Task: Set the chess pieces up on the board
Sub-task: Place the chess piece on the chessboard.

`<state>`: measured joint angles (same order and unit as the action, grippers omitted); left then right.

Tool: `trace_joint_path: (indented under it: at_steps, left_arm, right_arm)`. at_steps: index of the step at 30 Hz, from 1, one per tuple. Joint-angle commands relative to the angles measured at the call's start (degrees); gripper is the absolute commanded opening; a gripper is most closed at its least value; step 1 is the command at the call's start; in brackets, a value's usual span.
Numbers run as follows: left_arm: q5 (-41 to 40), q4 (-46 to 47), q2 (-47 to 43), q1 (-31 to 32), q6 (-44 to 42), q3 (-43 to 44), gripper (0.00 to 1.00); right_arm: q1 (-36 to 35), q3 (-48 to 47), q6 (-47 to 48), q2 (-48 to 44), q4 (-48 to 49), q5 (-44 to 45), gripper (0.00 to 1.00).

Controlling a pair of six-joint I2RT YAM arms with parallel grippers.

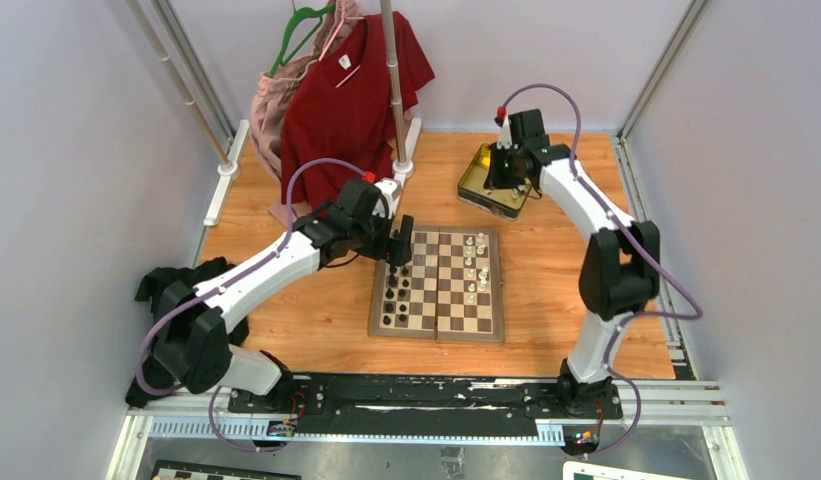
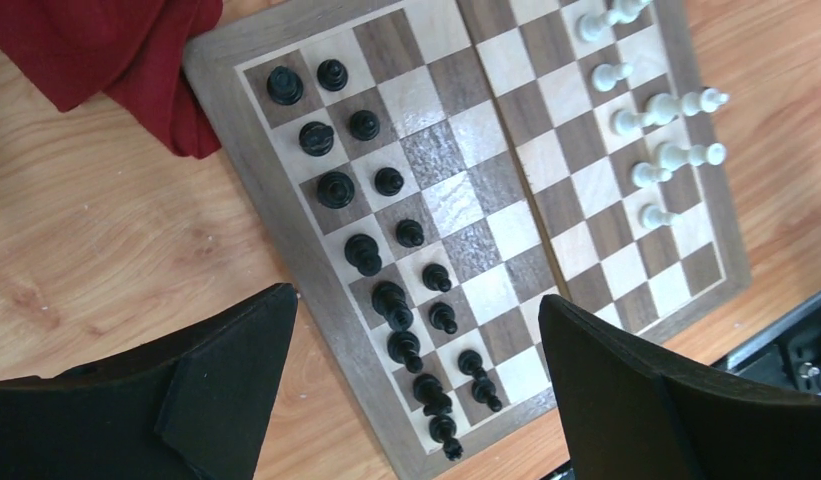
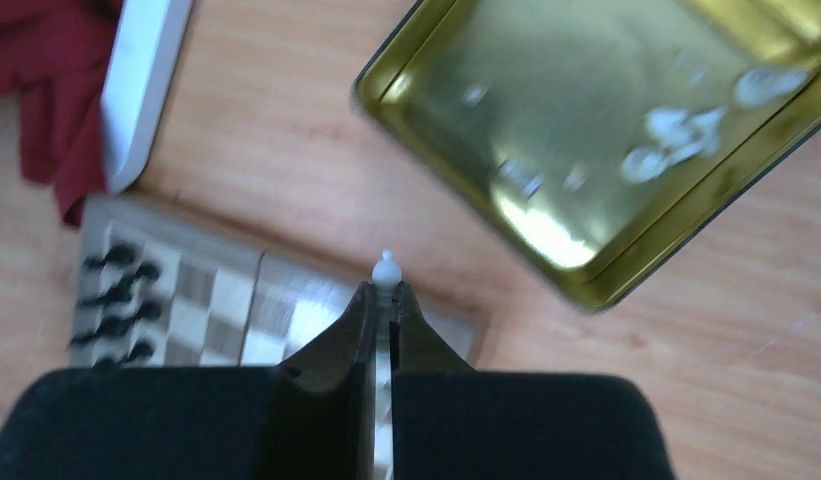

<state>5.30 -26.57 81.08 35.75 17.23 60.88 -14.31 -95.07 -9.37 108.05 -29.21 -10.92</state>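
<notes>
Right arm here. My right gripper (image 3: 386, 292) is pinched tight on one little white piece (image 3: 386, 267), whose round head pokes out just past my fingertips. From the overhead view I'm up by the gold tin (image 1: 473, 181), at the far right of the table beyond the board's far edge. In my wrist view the tin sits just up and to the right of the piece. There are a few more white pieces in the tin (image 3: 676, 135), but they're too blurry to count.

My left gripper (image 2: 416, 300) hangs over the board's (image 2: 456, 190) left side with its jaws spread wide and nothing between them.

The board lies flat in the middle of the table. The black pieces (image 2: 386, 250) stand in two full columns down its left edge. A handful of white pieces (image 2: 666, 130) are on the two right-hand columns, bunched toward the far end. All of them look upright as far as I can tell.

A red shirt (image 1: 346, 100) hangs on a pole at the back. In the left wrist view its hem touches the far left corner of the board.
</notes>
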Motion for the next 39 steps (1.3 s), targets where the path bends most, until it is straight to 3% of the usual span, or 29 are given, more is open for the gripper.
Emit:
trace_joint_path:
  at_steps: [1, 10, 20, 29, 39]
  left_arm:
    - [2.3, 3.6, -4.4, -0.2, 2.7, -2.7, 0.97]
    - [2.6, 5.7, -10.1, -0.3, 6.6, -7.7, 0.97]
    - [1.9, 4.0, -14.9, -0.3, 7.8, -10.2, 0.97]
    - [1.0, 1.6, -15.5, -0.3, 7.5, -10.5, 0.97]
    - [1.1, 2.1, -14.5, -0.3, 8.1, -11.0, 0.97]
  right_arm:
    - [-5.0, 12.1, -2.7, -12.4, 8.7, -2.9, 0.0]
    - [-20.5, 31.9, -4.1, -27.4, 19.0, 6.0, 0.0]
    - [-34.4, 54.0, -1.8, -31.1, 44.2, 27.2, 0.0]
    - [-38.5, 59.8, 1.2, -25.4, 57.1, 39.0, 0.0]
    - [-42.7, 62.4, -0.8, -21.0, 63.2, 48.1, 0.0]
